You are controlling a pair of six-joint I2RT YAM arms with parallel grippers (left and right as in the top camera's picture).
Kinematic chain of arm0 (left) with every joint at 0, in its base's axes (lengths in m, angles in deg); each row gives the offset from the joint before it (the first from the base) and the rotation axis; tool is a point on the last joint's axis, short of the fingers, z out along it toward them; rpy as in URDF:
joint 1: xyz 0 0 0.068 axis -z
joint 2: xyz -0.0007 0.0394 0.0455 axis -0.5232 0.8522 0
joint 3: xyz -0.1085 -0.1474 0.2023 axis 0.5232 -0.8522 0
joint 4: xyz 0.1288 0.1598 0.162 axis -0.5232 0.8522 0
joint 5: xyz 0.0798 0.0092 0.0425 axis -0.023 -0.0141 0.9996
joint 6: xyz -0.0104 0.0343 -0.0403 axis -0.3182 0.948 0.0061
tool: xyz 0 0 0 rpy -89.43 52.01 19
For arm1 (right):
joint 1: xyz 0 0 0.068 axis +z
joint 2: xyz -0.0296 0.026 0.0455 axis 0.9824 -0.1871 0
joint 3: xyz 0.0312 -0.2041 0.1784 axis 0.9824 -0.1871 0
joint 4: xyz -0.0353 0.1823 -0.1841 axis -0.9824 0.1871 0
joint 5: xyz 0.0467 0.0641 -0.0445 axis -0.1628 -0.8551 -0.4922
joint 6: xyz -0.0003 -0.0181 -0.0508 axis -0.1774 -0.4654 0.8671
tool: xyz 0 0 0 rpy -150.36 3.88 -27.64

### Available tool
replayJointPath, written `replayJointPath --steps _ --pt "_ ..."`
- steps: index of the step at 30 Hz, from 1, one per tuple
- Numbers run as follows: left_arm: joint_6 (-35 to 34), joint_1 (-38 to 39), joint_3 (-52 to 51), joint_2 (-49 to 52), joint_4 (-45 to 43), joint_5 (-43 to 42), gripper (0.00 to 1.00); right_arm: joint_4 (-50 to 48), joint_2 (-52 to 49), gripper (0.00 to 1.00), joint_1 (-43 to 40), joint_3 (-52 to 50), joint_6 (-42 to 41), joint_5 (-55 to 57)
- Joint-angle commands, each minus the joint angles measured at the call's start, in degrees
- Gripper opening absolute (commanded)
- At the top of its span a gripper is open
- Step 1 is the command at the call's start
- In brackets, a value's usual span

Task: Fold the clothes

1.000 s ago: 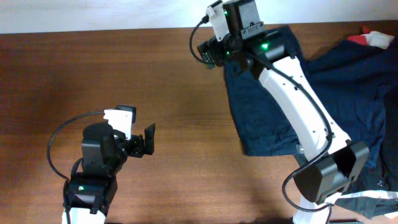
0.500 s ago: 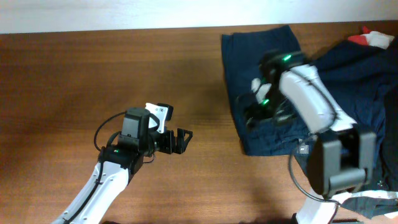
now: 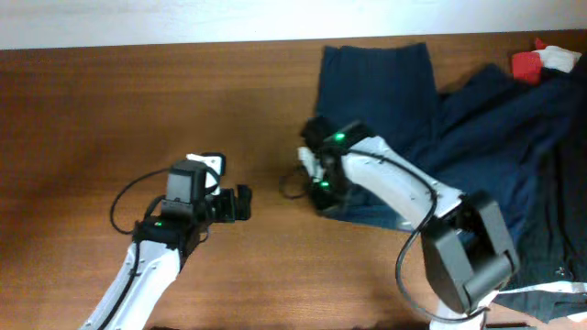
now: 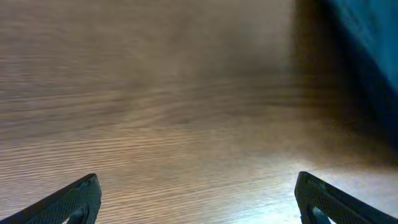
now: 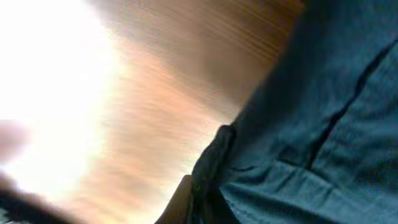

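My left hand (image 3: 240,203) hovers over bare wood on the left half of the table (image 3: 138,101), released, apart from any cloth. In its wrist view the 2 fingers (image 4: 78,198) stand wide apart at the bottom corners. Nothing is between them but wood grain, and a sliver of dark blue fabric shows at the top right corner.

My right arm reaches in from the lower right, and my right hand (image 3: 316,188) is at the lower left corner of the navy trousers (image 3: 376,92), low over the cloth's edge. That hand is clenched on the fabric. The overhead view hides the fingers under the wrist, and the right wrist view is smeared with blur. That view shows the navy cloth (image 5: 323,93) with stitched seams filling its right side, a bunched fold at its lower edge, and wood to the left under a bright glare.

The trousers lie spread on the right half of the table, running from the far edge toward me. To their right, touching them, is a rumpled heap of darker clothes (image 3: 541,156). At the far right corner a red cloth (image 3: 526,66) lies beside a white piece (image 3: 556,57).
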Motion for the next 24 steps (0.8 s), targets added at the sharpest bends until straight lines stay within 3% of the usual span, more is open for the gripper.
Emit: replayJointPath --steps 1,3,8,10,13,16,17,18,19,20,22,24 --pt "-0.1 -2.8 0.7 -2.4 1.2 -0.2 0.99 -2.1 0.7 0.04 9.1 3.8 -2.8 -6.0" --pt "-0.1 -2.7 0.7 -2.4 2.1 -0.9 0.99 -1.6 0.7 0.96 9.2 4.0 -3.8 -5.1" --pt "-1.1 -2.3 0.7 -1.6 2.3 -15.4 0.99 16.7 1.8 0.99 -2.8 17.6 -5.9 14.6" --pt "-7.0 1.0 0.7 0.9 2.3 -18.3 0.99 19.3 3.1 0.99 -8.5 19.7 -5.9 14.5" --pt "-21.8 9.8 0.7 8.6 2.0 -18.3 0.99 24.3 3.4 0.99 -17.9 19.7 -5.9 14.4" --pt "-25.3 17.9 0.7 17.6 -6.5 -18.3 0.99 26.6 3.4 0.99 -25.9 19.7 -5.4 14.4" --pt "-25.3 19.5 0.7 20.5 -10.3 -18.1 0.91 27.0 3.4 0.99 -27.3 19.7 -3.7 14.5" --pt "-25.3 19.9 0.7 22.7 -11.3 -18.1 0.6 27.1 3.4 0.99 -27.8 19.7 -3.7 14.6" --pt "-25.3 19.9 0.7 23.8 -11.2 -18.0 0.35 27.1 3.4 0.99 -28.1 19.7 -3.7 14.6" --pt "-25.2 19.7 0.7 23.8 -10.8 -17.5 0.01 27.2 3.4 0.99 -28.3 19.7 -3.7 14.6" --pt "-22.0 15.0 1.2 22.3 -7.5 -13.0 0.0 27.2 3.4 0.99 -28.4 19.7 -3.7 15.5" --pt "-9.8 3.1 7.5 17.7 6.1 -2.4 0.0 27.4 3.4 0.99 -28.8 19.7 -3.7 16.3"
